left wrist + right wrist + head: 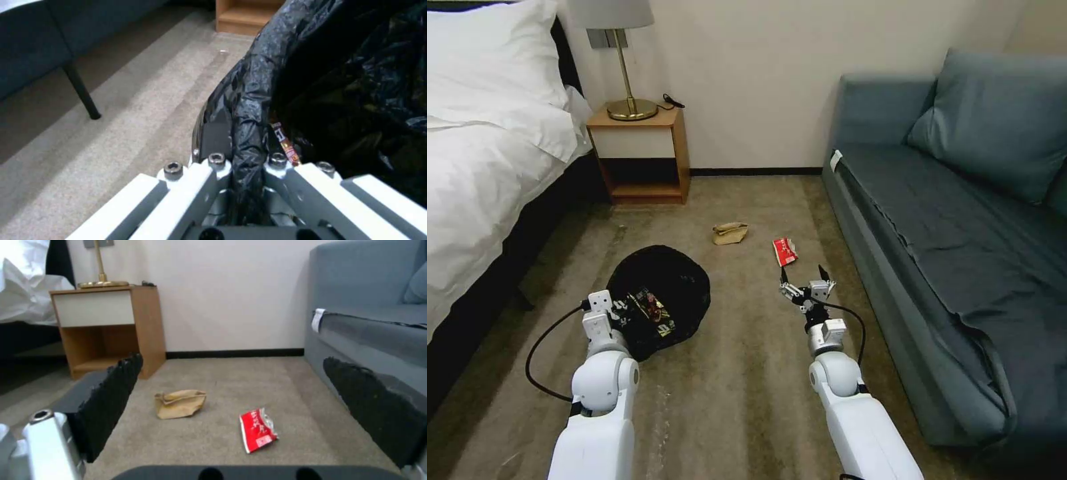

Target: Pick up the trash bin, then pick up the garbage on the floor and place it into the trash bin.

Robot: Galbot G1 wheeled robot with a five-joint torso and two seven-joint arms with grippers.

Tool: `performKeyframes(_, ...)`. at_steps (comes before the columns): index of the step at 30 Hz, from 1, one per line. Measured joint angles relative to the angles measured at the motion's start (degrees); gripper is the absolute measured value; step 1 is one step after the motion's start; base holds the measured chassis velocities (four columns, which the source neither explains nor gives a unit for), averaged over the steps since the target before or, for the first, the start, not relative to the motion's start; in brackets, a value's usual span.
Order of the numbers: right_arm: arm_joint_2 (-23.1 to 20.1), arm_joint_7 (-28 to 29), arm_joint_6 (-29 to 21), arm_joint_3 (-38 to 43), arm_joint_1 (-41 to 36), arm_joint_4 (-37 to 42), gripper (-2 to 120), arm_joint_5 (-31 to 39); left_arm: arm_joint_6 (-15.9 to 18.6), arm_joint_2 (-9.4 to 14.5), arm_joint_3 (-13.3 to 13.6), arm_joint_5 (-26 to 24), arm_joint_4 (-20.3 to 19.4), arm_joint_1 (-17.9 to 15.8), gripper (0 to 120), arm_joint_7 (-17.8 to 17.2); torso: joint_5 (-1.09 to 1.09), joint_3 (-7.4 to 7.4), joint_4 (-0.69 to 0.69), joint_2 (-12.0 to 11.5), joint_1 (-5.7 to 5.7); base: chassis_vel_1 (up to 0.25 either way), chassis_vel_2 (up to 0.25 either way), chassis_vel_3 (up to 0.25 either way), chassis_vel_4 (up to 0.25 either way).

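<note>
**A:** Closest to us, our left gripper (620, 313) is pinching the rim of the trash bin (684, 277), with the black bag (249, 110) folded between its closed fingers. A brown-yellow snack wrapper (652, 312) is lying inside already.

**B:** And our right gripper (806, 280) is hanging low over the carpet (740, 387) with its fingers spread wide and nothing between them. We are lining it up on the red-and-white packet (258, 430), which is lying flat just ahead of the fingertips.

**A:** For a clean pick, we are judging that the fingers should be straddling the packet's narrow width and pressing down into the carpet pile, since a flat foil packet is likely to slip out of a shallow pinch.

**B:** Agreed. Beyond it, a little to our left, the crumpled tan paper (180, 403) is sitting well apart from the packet, so we are not risking dragging both at once.

**A:** What about room?

**B:** On our right, the blue sofa (960, 253) front is running close beside the packet, so we are keeping the wrist on the open-carpet side. On our left, the bed (487, 173) is bordering the bin. Farther back, the nightstand (640, 153) and the wall (760, 80) are closing off the floor, but the carpet between bin and packet is lying open for the carry across.
</note>
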Motion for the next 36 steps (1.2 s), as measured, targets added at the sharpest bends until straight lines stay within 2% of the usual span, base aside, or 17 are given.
performKeyframes(10, 0.3, -0.1, 0.4, 0.3, 0.0, -0.4, 100, 0.5, -0.5, 0.3, -0.9, -0.5, -0.2, 0.4, 1, 0.1, 0.0, 0.0, 0.0, 0.0, 0.0, -0.027, 0.028, 0.023, -0.024)
performKeyframes(36, 0.3, -1.3, 0.9, 0.9, 0.3, -1.3, 100, 1.6, -0.6, 0.0, -0.7, -0.5, 0.3, 0.1, 1, -0.4, 0.0, 0.0, -0.01, 0.0, 0.0, -0.135, 0.141, 0.14, -0.138)
